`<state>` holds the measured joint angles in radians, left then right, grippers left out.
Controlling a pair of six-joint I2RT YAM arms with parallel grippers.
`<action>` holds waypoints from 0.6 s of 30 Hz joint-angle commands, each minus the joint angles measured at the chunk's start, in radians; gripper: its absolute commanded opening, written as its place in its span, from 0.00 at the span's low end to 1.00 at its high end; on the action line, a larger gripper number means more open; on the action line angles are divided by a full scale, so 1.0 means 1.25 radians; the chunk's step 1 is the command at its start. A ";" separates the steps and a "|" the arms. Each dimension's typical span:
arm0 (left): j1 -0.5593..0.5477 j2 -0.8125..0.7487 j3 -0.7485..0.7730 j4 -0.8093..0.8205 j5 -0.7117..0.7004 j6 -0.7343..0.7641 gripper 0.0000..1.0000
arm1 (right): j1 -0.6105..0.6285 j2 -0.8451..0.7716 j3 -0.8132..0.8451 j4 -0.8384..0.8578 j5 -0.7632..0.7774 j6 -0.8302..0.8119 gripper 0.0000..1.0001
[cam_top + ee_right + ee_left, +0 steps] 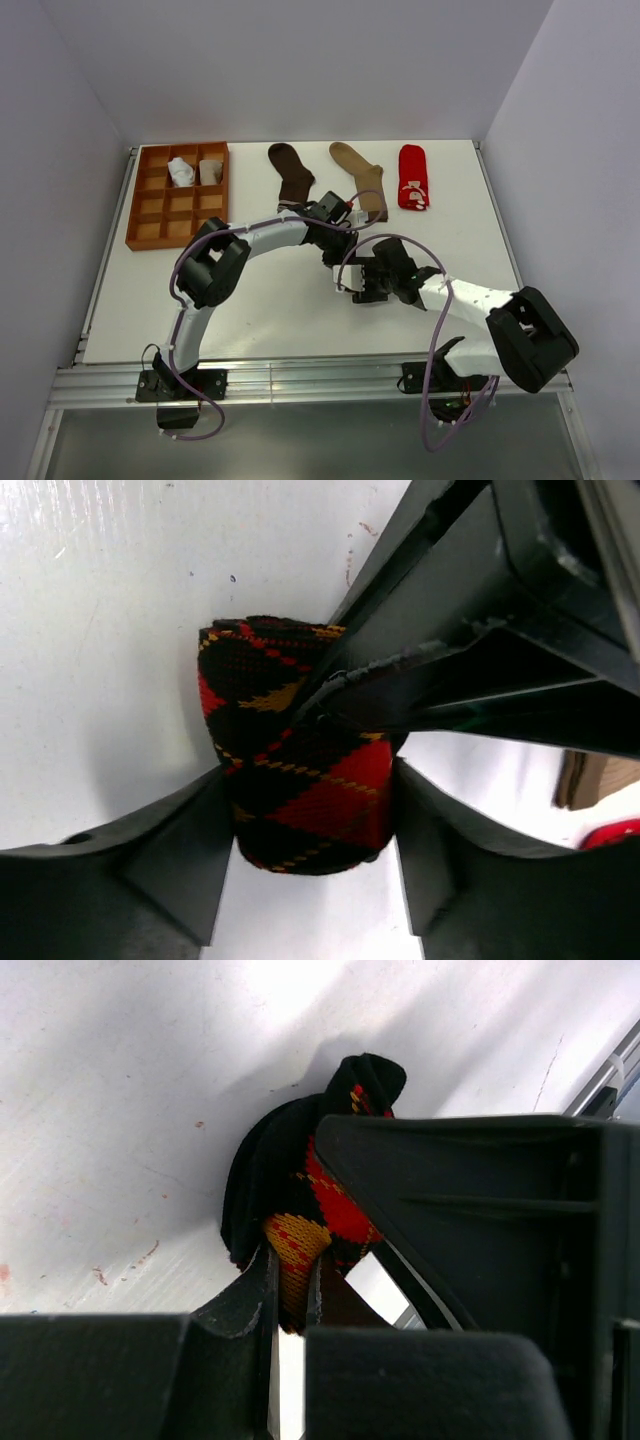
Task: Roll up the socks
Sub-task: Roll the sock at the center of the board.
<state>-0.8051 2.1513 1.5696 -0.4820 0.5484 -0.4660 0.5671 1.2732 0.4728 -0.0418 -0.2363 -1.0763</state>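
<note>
Presently, mid-roll: left gripper (290, 1285) pinched the argyle sock (268, 1170) shut; right gripper (308, 785) straddled the roll, hold uncertain. Next move likely needed a firm squeeze before the tray (150, 228).

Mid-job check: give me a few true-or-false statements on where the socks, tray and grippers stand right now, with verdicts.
1. The left gripper is pinching the argyle sock. True.
2. The tray holds three rolled socks. False: it holds two, a white sock and a beige sock, in its far compartments.
3. Three socks lie unrolled along the far side of the table. True: a brown sock, a tan sock and a red sock.
4. In the top view, the red sock lies left of the brown one. False: it is the rightmost of the three.
5. The right gripper has a finger on each side of the argyle sock. True.
</note>
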 commanded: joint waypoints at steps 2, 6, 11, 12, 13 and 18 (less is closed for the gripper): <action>0.002 0.046 -0.044 -0.055 -0.029 0.027 0.00 | 0.005 0.055 0.043 -0.043 0.017 0.012 0.61; 0.012 0.035 -0.071 -0.045 -0.020 0.010 0.00 | 0.005 0.089 0.088 -0.106 0.003 0.028 0.40; 0.034 0.003 -0.116 -0.015 -0.008 -0.017 0.01 | 0.005 0.117 0.115 -0.143 0.000 0.046 0.26; 0.037 -0.002 -0.131 -0.001 -0.008 -0.026 0.02 | 0.007 0.125 0.131 -0.149 -0.002 0.050 0.25; 0.041 -0.009 -0.139 0.001 -0.012 -0.031 0.01 | 0.007 0.143 0.143 -0.171 -0.005 0.060 0.23; 0.046 -0.041 -0.188 0.036 -0.013 -0.063 0.01 | 0.013 0.206 0.240 -0.240 -0.019 0.085 0.18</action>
<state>-0.7399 2.0903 1.4090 -0.3286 0.6144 -0.5381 0.5785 1.4738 0.7208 -0.2874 -0.2581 -1.0164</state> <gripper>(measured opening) 0.089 0.469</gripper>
